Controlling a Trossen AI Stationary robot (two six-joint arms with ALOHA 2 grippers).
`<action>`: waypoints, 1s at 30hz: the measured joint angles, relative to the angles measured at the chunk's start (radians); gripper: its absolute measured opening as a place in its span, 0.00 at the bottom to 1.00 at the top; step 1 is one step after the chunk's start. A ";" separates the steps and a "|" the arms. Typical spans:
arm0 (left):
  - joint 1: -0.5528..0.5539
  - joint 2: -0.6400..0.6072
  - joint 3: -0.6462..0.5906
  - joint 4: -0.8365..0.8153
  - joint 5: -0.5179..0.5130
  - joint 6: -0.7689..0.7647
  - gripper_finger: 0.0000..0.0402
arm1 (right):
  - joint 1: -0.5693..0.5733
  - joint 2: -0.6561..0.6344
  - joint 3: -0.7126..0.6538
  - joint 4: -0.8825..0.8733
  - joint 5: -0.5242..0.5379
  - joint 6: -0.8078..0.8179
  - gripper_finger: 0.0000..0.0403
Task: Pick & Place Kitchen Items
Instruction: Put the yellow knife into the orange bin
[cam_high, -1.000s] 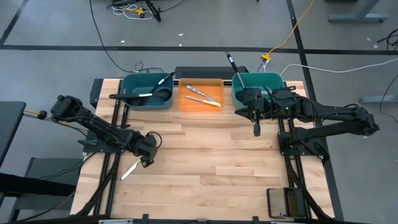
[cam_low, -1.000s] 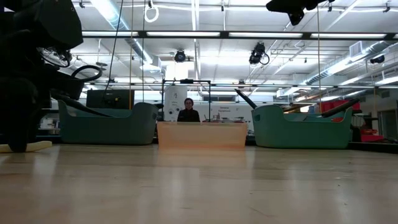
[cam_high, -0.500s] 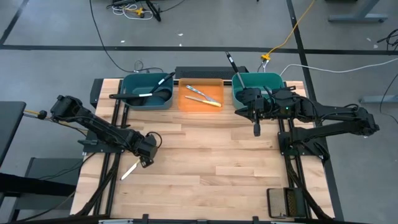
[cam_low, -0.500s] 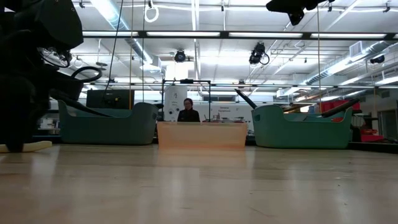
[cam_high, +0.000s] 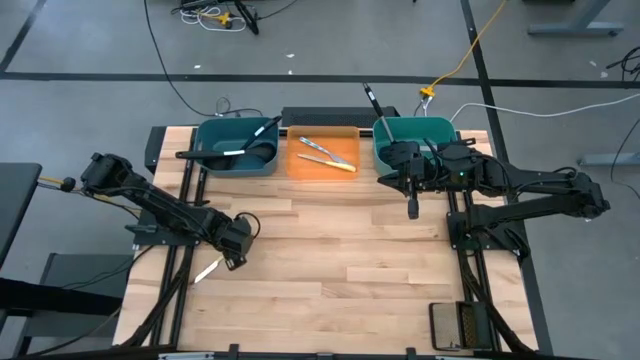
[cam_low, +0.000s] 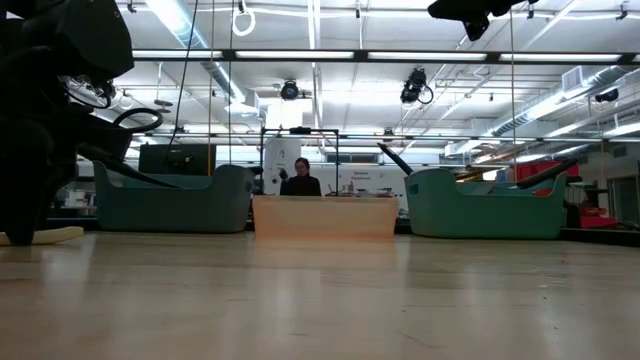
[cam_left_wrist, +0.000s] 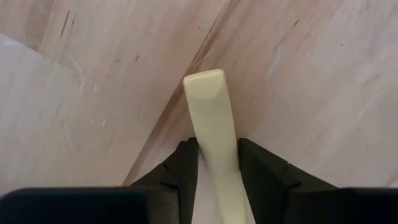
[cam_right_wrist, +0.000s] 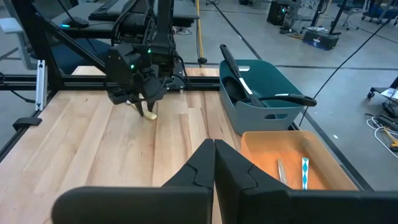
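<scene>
The left end effector (cam_high: 232, 255) sits low over the wooden tabletop (cam_high: 330, 260) near its left edge, its dark fingers (cam_left_wrist: 180, 171) clamped on either side of a pale yellow-handled knife (cam_high: 207, 270). In the left wrist view the cream handle (cam_left_wrist: 212, 121) runs out from between the two fingers and lies flat against the wood. From above, the knife points away from the end effector toward the tabletop's front left corner, and the low view shows its pale tip resting on the surface at the far left.

The right end effector (cam_high: 412, 205) hangs above the back of the tabletop, just in front of the right teal bin (cam_high: 445, 130), its fingers (cam_right_wrist: 193, 171) pressed together with nothing between them.

Three bins line the back edge. The left teal bin (cam_high: 210, 160) holds black ladles and spatulas (cam_high: 225, 152), their long handles crossing inside it and one handle jutting over the rim. The orange bin (cam_high: 300, 168) in the middle holds two slim knives (cam_high: 325, 152) lying side by side at a slant. The right teal bin carries more black utensils, one black handle (cam_high: 372, 100) sticking up and out past its back left corner.

In the low view a person (cam_low: 300, 180) stands in the room well behind the orange bin.
</scene>
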 joint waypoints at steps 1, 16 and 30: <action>0.000 0.000 0.000 0.000 0.000 0.000 0.29 | 0.000 0.000 0.000 0.000 0.000 0.000 0.02; 0.000 0.000 0.000 0.007 0.006 0.001 0.23 | 0.000 0.000 0.000 0.000 0.000 0.000 0.02; 0.000 0.000 0.000 0.031 0.015 0.017 0.21 | 0.000 0.000 0.000 0.000 0.000 0.000 0.02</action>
